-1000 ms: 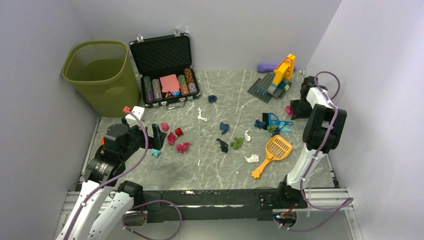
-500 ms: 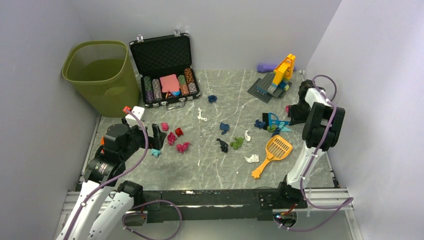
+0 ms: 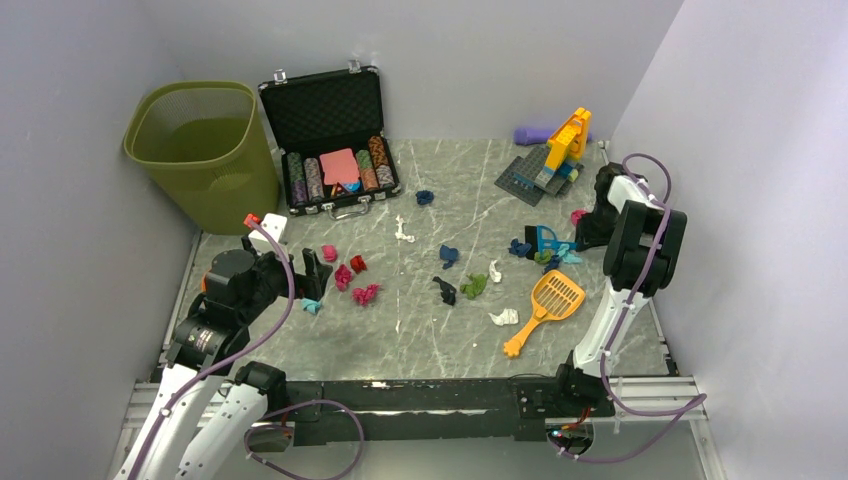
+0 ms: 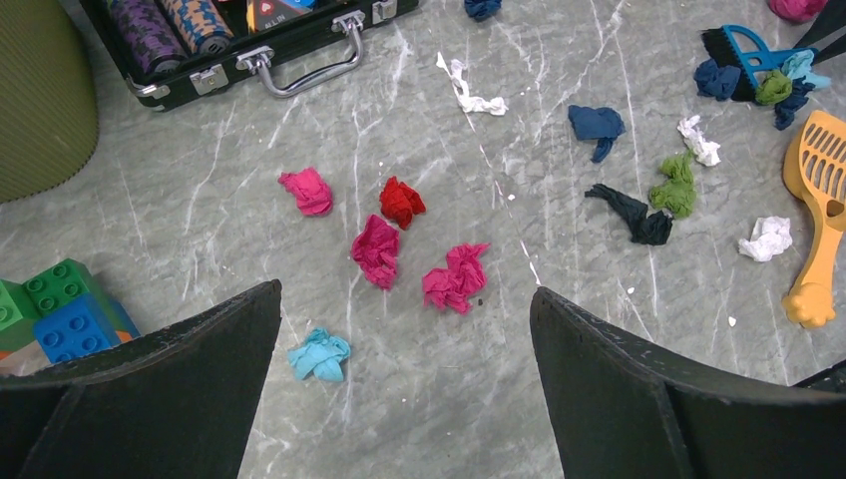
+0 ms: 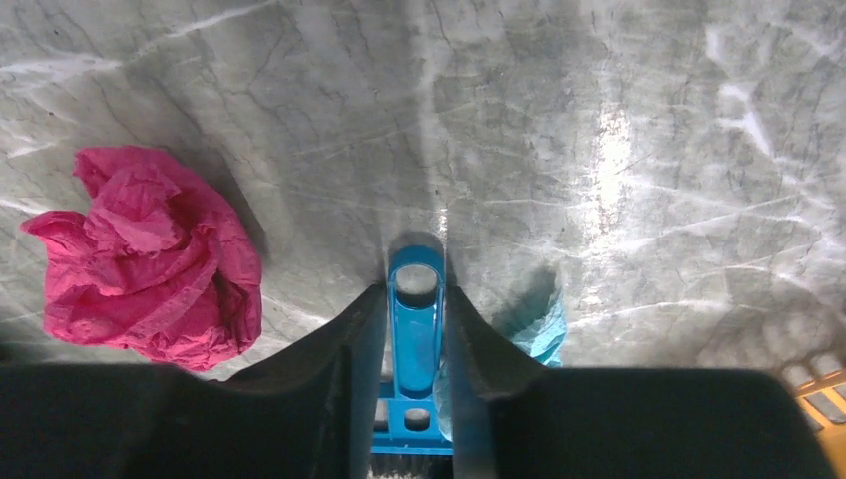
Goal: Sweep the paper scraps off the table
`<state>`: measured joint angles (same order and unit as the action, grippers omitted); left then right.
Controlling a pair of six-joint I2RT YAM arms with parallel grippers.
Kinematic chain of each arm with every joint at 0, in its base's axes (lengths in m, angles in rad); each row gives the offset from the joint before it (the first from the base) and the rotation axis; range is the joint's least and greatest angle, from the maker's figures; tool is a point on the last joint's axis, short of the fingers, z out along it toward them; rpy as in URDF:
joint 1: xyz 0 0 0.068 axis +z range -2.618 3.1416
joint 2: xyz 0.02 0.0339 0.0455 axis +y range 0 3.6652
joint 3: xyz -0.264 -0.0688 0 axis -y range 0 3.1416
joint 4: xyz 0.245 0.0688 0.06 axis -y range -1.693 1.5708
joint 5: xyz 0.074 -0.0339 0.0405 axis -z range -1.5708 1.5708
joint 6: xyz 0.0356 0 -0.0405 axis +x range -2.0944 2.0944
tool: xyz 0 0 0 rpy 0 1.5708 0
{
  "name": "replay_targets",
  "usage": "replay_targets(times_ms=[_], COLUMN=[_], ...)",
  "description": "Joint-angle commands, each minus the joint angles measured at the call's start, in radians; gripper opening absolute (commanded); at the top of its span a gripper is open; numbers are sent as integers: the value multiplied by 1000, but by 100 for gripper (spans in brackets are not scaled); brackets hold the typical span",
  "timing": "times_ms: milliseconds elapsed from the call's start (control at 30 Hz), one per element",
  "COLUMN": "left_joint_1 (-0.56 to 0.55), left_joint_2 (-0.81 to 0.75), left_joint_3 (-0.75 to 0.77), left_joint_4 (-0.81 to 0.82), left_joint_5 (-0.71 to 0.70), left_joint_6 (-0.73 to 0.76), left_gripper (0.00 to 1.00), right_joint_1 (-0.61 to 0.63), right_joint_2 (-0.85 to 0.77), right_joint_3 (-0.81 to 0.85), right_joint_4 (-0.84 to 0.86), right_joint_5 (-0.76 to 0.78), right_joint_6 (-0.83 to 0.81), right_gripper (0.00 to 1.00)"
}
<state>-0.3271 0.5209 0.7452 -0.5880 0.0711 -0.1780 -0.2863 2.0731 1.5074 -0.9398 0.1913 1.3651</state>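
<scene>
Paper scraps lie across the table [image 3: 420, 335]: pink and red ones [image 3: 352, 278] near my left gripper, dark blue, green, black and white ones [image 3: 470, 285] in the middle. In the left wrist view pink wads [image 4: 376, 249], a red wad [image 4: 401, 202] and a light blue wad [image 4: 319, 355] lie ahead of my left gripper [image 4: 404, 299], which is open and empty above the table [image 3: 315, 272]. My right gripper [image 3: 588, 228] is shut on the handle of a blue brush [image 5: 416, 319] at the right side [image 3: 545, 240]. A pink wad [image 5: 150, 259] lies beside it.
An orange slotted scoop [image 3: 545, 300] lies at the front right. A green waste bin [image 3: 205, 150] stands at the back left, next to an open black case [image 3: 330, 140] of poker chips. A toy brick build [image 3: 555, 155] stands at the back right. Loose bricks [image 4: 50, 309] lie left.
My right arm has shifted slightly nearer and lower at the brush handle. The left arm and the scraps have not moved.
</scene>
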Motion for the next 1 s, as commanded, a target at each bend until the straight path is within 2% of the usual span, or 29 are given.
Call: replay_targets(times_ms=[0, 33, 100, 367, 600, 800, 967], left_joint_1=[1, 2, 1, 1, 0, 1, 1], left_joint_2=[-7, -8, -13, -9, -19, 3, 19], left_joint_3=[2, 2, -1, 0, -9, -6, -6], left_joint_4=[18, 19, 22, 20, 31, 27, 39], left_joint_5=[-3, -2, -1, 5, 20, 17, 45], left_joint_6=[-3, -3, -2, -3, 0, 0, 1], left_gripper=[98, 98, 98, 98, 98, 98, 98], right_joint_1=[12, 12, 21, 78, 216, 385, 504], right_joint_2=[47, 45, 33, -160, -290, -451, -663], right_joint_3=[-30, -33, -28, 2, 125, -2, -272], right_joint_4=[-29, -26, -29, 30, 77, 350, 702], right_joint_5=[10, 7, 10, 45, 209, 312, 217], right_joint_6=[40, 39, 36, 38, -101, -378, -638], right_gripper=[21, 8, 2, 0, 0, 0, 1])
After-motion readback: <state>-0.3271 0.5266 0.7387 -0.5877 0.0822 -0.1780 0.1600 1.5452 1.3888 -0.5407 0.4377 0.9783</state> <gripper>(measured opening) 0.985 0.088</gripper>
